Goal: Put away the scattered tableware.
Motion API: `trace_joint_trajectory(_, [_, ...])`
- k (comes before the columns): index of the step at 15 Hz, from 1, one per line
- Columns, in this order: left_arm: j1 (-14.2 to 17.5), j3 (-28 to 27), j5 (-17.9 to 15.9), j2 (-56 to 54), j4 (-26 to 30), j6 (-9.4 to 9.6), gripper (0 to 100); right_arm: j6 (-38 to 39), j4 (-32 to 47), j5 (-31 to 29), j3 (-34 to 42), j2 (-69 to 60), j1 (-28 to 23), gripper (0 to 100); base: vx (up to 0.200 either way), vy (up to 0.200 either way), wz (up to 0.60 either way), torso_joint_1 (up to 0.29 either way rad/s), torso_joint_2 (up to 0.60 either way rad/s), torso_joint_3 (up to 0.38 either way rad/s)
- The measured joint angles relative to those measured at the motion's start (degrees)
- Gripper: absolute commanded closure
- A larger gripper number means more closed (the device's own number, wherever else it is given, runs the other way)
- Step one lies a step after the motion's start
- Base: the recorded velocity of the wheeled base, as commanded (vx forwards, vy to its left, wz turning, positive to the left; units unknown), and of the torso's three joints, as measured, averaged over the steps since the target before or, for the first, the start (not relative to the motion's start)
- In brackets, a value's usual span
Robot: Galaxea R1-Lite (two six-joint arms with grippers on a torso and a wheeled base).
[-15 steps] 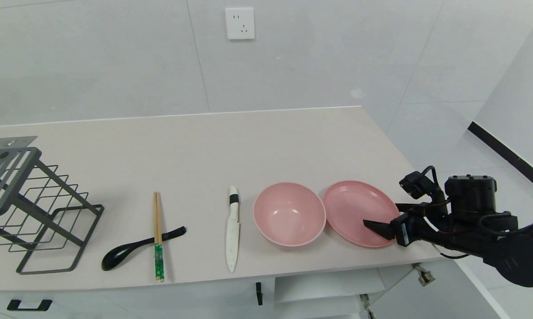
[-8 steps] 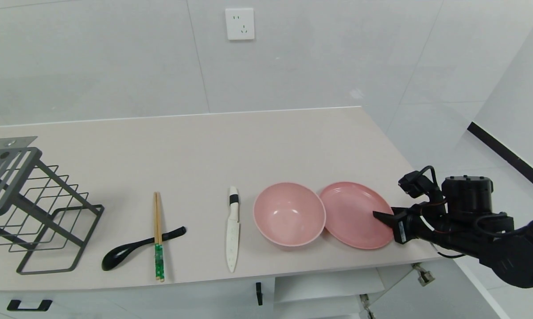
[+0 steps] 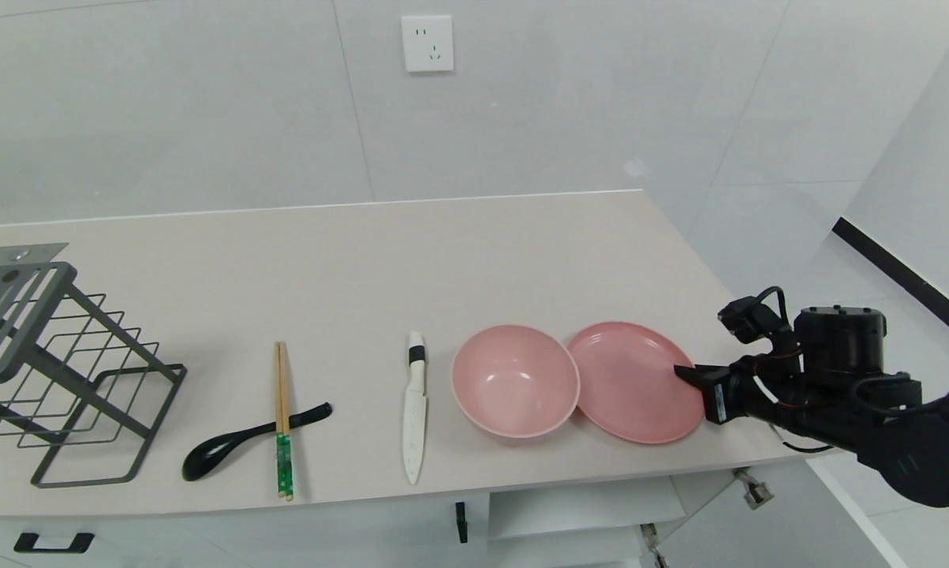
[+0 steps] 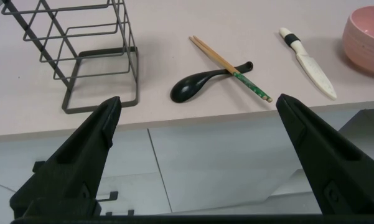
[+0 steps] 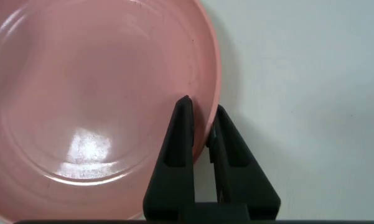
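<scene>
Pink plate [image 3: 632,383]: we hold its right-side rim, right gripper [image 5: 202,112] fingers clamped astride it; left gripper [image 4: 197,99] fingers apart, well away.

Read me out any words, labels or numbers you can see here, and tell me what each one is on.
No readable text.
Green printed band on the pair of wooden chopsticks: too small to read.
On the white wall socket and the round pink plate: no wording visible.
</scene>
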Motion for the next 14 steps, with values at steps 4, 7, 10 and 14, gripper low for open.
trace_joint_trajectory(4, [0.0,0.0,0.0,0.0,0.0,0.0,0,13.6,-18.6,0.2,1.1,-2.3,1.1,100,0.0,0.0,0.0,0.0,0.0,0.0])
trace_joint_trajectory(7, [0.0,0.0,0.0,0.0,0.0,-0.02,0,18.7,-33.5,0.1,4.9,-2.6,1.3,100,0.0,0.0,0.0,0.0,0.0,0.0])
trace_joint_trajectory(10, [0.0,0.0,-0.1,0.0,0.0,0.13,0,18.7,-35.3,0.0,10.1,-3.2,1.3,100,0.0,0.0,0.0,0.0,0.0,0.0])
trace_joint_trajectory(14, [0.0,0.0,-3.6,0.0,-0.5,3.38,0,18.7,-35.5,0.1,10.8,-8.3,0.6,100,0.0,0.0,0.0,0.0,0.0,0.0])
